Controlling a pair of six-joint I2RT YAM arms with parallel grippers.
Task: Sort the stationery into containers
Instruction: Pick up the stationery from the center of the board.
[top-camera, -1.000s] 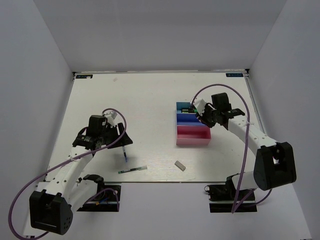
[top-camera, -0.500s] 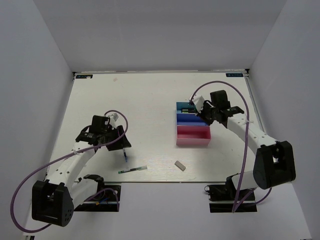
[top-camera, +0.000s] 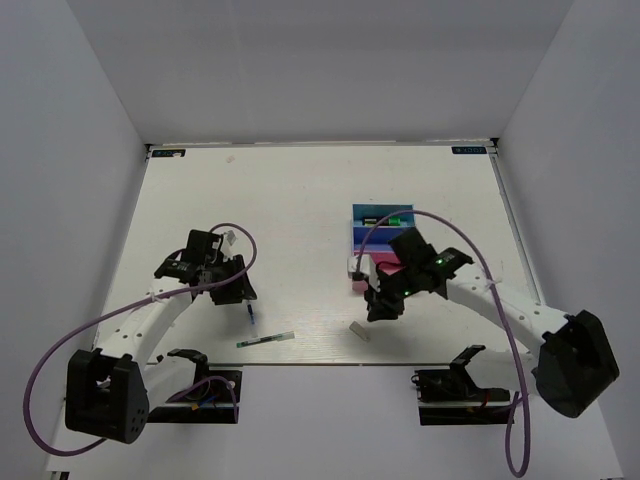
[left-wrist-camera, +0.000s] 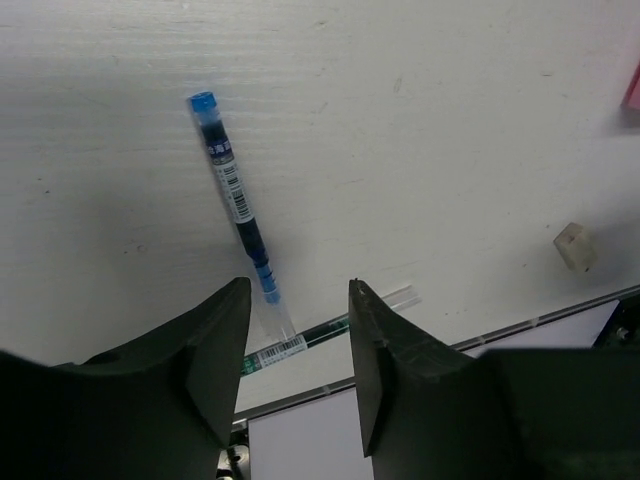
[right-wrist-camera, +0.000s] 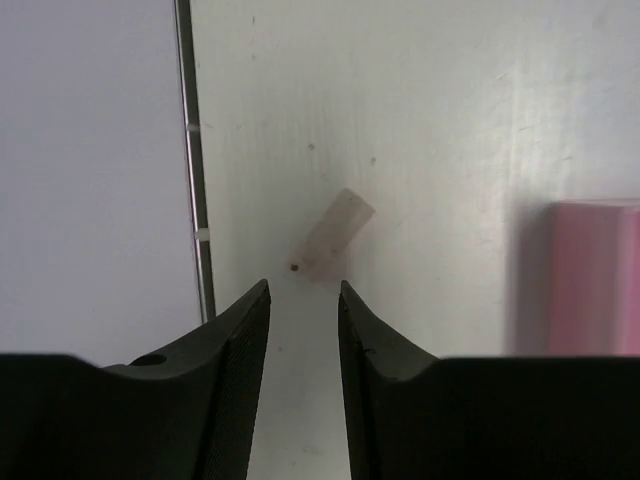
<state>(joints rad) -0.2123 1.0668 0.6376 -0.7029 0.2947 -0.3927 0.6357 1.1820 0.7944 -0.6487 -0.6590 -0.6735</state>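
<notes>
Left arm (top-camera: 150, 312): reached forward and inward from its base, wrist bent downward.
Left gripper (left-wrist-camera: 300, 300): pointed down, jaws parted with a clear gap, nothing held between them.
Right arm (top-camera: 500, 298): extended forward and to the left, wrist tipped down.
Right gripper (right-wrist-camera: 303, 295): jaws narrowly parted, gripping nothing.

Open table (right-wrist-camera: 420, 120) rings the eraser (right-wrist-camera: 335, 235); the pink tray (right-wrist-camera: 590, 275) stands near.
</notes>
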